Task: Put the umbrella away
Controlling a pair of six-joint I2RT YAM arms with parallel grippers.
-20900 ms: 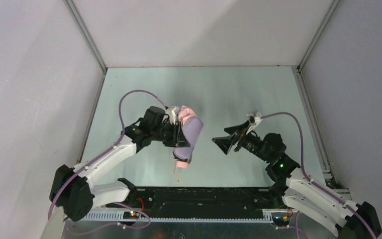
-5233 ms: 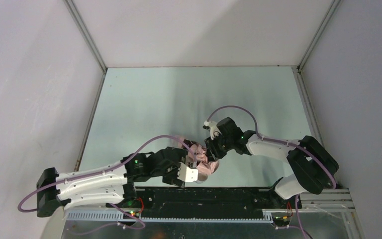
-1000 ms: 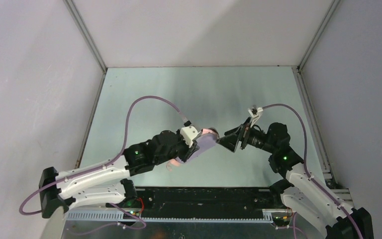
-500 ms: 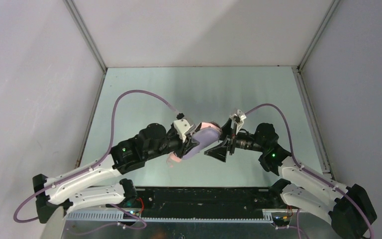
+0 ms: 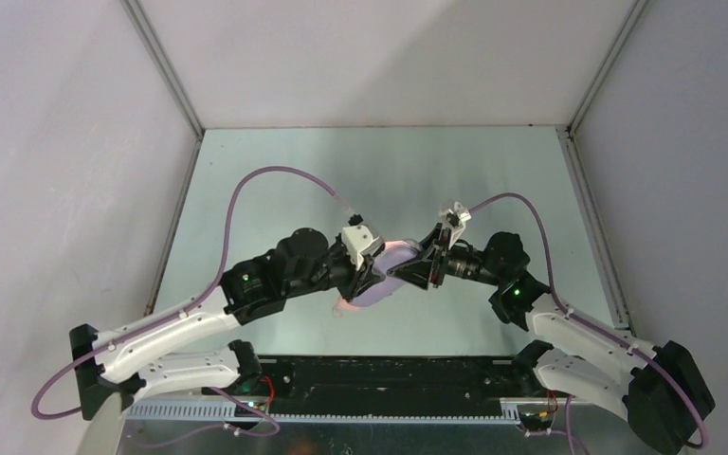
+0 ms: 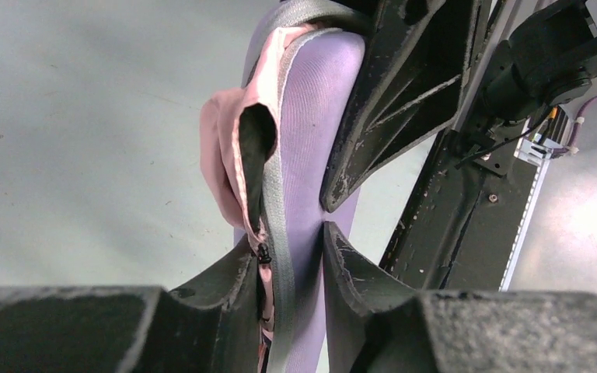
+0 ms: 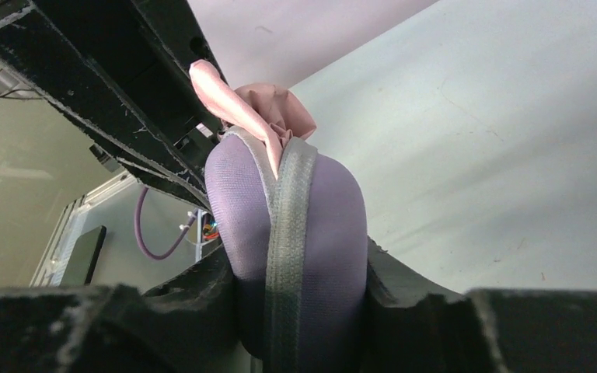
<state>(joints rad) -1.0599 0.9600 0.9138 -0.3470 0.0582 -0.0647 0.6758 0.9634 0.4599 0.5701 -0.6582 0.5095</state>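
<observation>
The left claw [image 6: 291,256] and right claw [image 7: 299,272] each clamp the lilac oblong hard case [image 6: 311,116], with the salmon-pink fabric umbrella [image 6: 218,148] bulging out just beyond the left claw.

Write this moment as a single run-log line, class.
left gripper: shut on case | right gripper: shut on case | umbrella: pink fabric pokes out of the case's open zip gap

Right end effector [image 7: 299,284], spread wide a second ago, now clamped on the lilac case [image 7: 295,202]
</observation>
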